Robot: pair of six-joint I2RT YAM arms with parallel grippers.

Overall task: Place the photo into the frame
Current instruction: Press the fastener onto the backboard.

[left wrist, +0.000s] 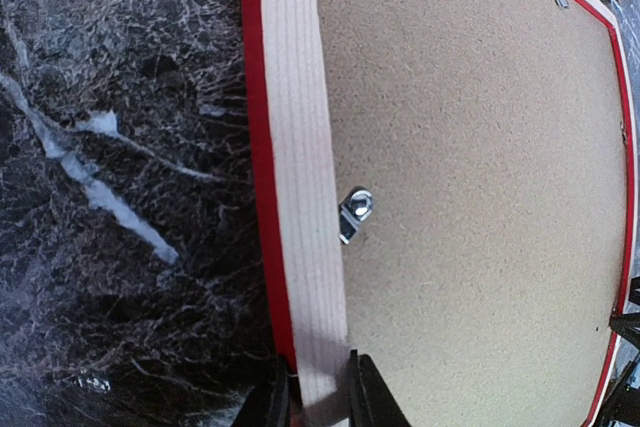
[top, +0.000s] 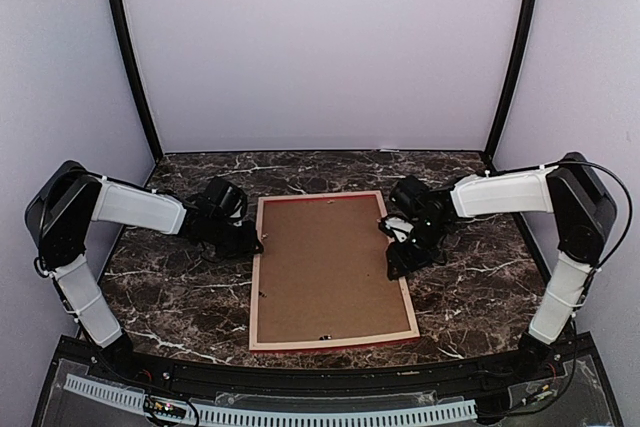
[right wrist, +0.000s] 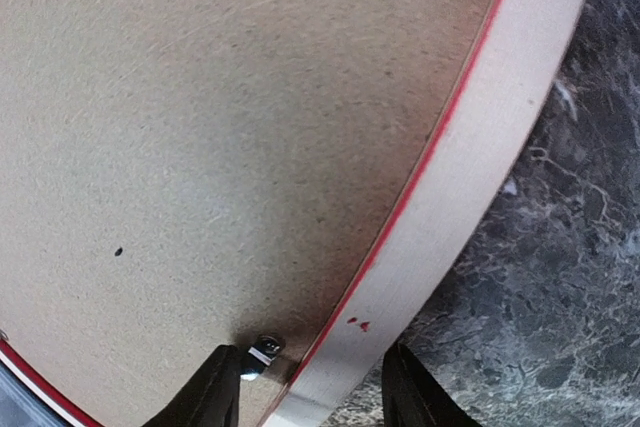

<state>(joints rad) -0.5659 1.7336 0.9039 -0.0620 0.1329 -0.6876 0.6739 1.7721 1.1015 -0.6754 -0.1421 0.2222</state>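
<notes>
Frame (top: 257,282) face-down at centre; left gripper (left wrist: 320,402) straddles its left rail, grip unclear; right gripper (right wrist: 312,387) spread wide astride the right rail.

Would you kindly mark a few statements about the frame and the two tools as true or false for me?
1. The frame lies with its red front up. False: its pale wood back faces up.
2. A brown backing board fills the frame. True.
3. The right tool hovers well away from the frame. False: its fingers straddle the frame's right rail.
4. The left tool is at the frame's left rail. True.
</notes>
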